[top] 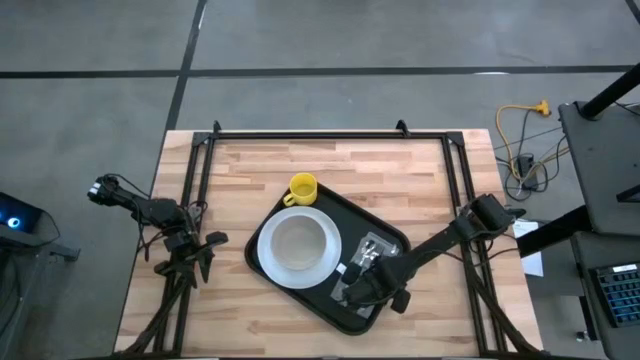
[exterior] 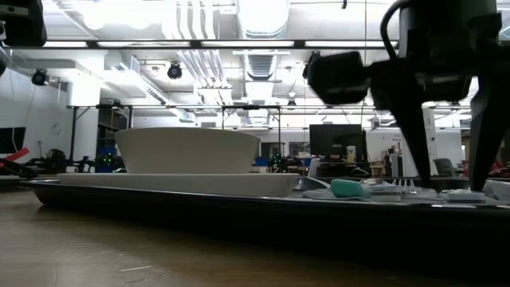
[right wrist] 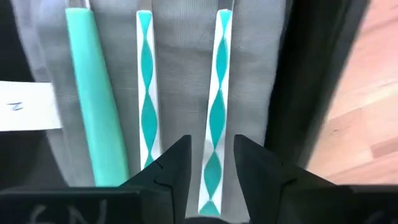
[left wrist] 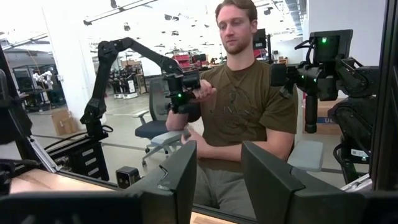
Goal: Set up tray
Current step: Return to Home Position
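Observation:
The black tray [top: 345,210] lies askew in the middle of the table. On it stand a white plate [top: 270,268] with a white bowl [top: 297,243] and, at its far corner, a yellow mug [top: 302,189]. A grey napkin [right wrist: 180,62] on the tray's right part carries three teal-handled utensils. My right gripper [right wrist: 212,155] is open, low over the napkin, pointing down. Its fingers stand on either side of the rightmost patterned handle [right wrist: 219,74]. My left gripper [top: 200,262] waits open at the table's left side, pointing level off the table. My right gripper comes from above with one open finger [right wrist: 174,162] on each side of the patterned handle's end [right wrist: 214,134], lying along it. The handle lies flat on the napkin. Whether the fingertips touch the handle or the napkin, I cannot tell.
A solid teal handle [right wrist: 93,93] and a second patterned one [right wrist: 148,93] lie parallel beside the gripper, with a white label [right wrist: 25,106] at the napkin's edge. The tray's rim [right wrist: 305,93] runs close by, with bare wood [right wrist: 367,112] beyond. A seated person [left wrist: 242,106] shows past the left gripper.

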